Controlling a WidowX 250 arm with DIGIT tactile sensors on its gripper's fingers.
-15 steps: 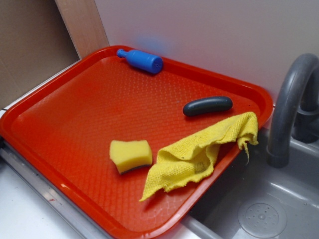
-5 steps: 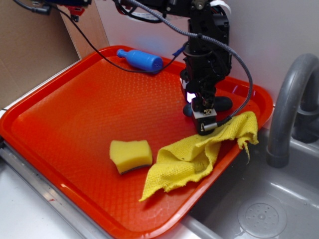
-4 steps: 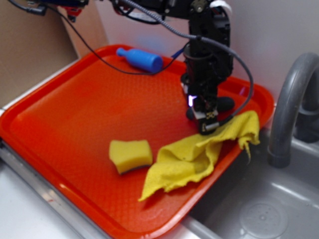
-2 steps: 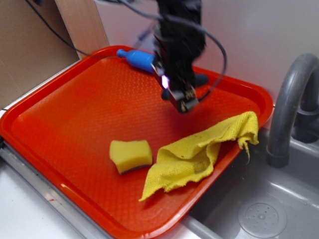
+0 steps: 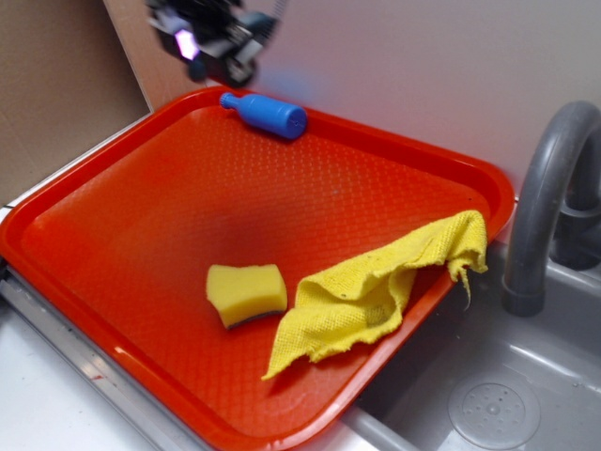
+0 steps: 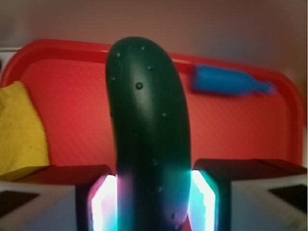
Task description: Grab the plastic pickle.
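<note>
Hand (image 6: 153,202) clamped on plastic pickle (image 6: 147,130), up over red tray (image 5: 169,235) w/ blue bottle (image 5: 268,114), sponge (image 5: 246,292), yellow cloth (image 5: 376,291).

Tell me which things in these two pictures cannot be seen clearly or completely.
- Plastic pickle: wrist view cuts off its lower end; in the exterior view it cannot be made out.
- Gripper: exterior view cuts it at the top edge, blurred.
- Blue plastic bottle: blurred in the wrist view.
- Yellow cloth: wrist view shows only part, cut by the left edge.
- Yellow cloth: covers part of the red tray.
</note>
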